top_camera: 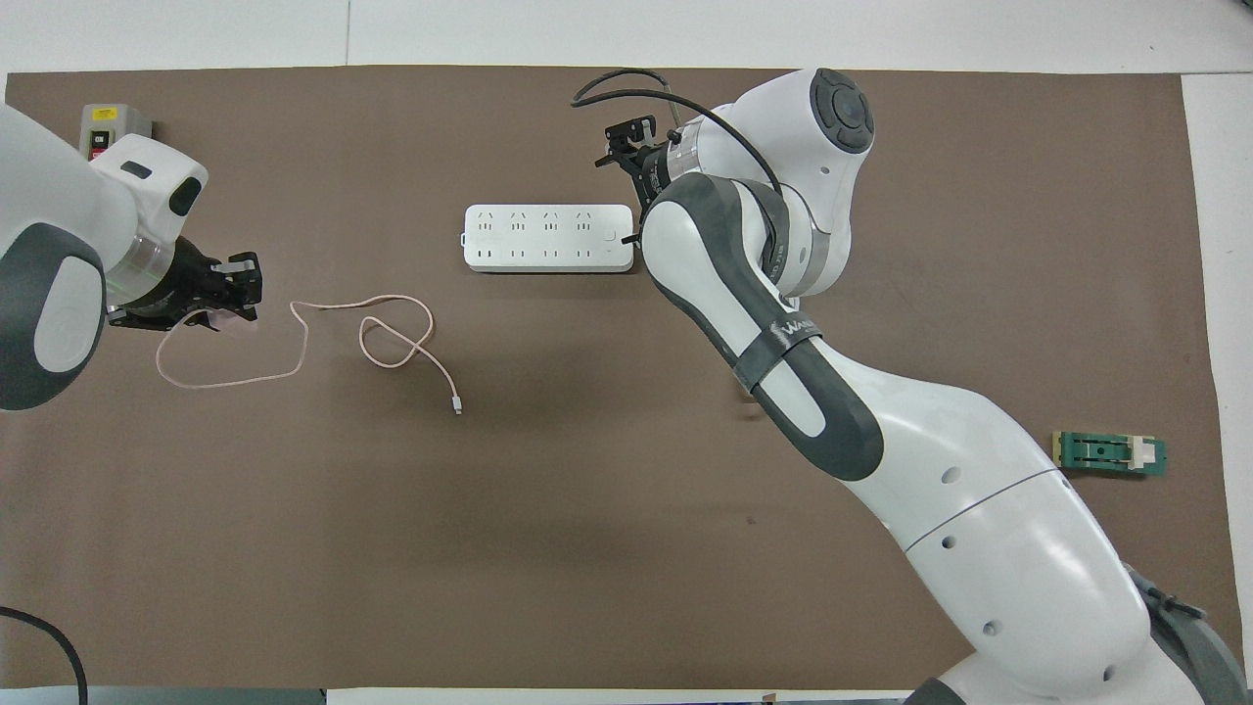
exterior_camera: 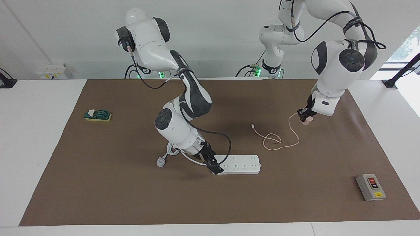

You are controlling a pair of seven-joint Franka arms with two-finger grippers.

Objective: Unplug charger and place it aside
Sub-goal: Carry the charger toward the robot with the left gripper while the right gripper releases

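Left end effector grips charger (unplugged)

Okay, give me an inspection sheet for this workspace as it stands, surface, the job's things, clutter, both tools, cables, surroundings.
Surface: brown mat on a white table.
Job's things: charger, unplugged, held in the air over the mat toward the left arm's end; power strip lies flat, sockets empty.
Clutter: grey switch box near the mat's corner; green block beside the right arm.
Tools: left tool shut on the charger; right tool at the power strip's end, grip unclear.
Cables: pink cable trails from the charger, looped on the mat; white plug and cord by the right arm.
Surroundings: white wall; a window, black stands and a small white box.
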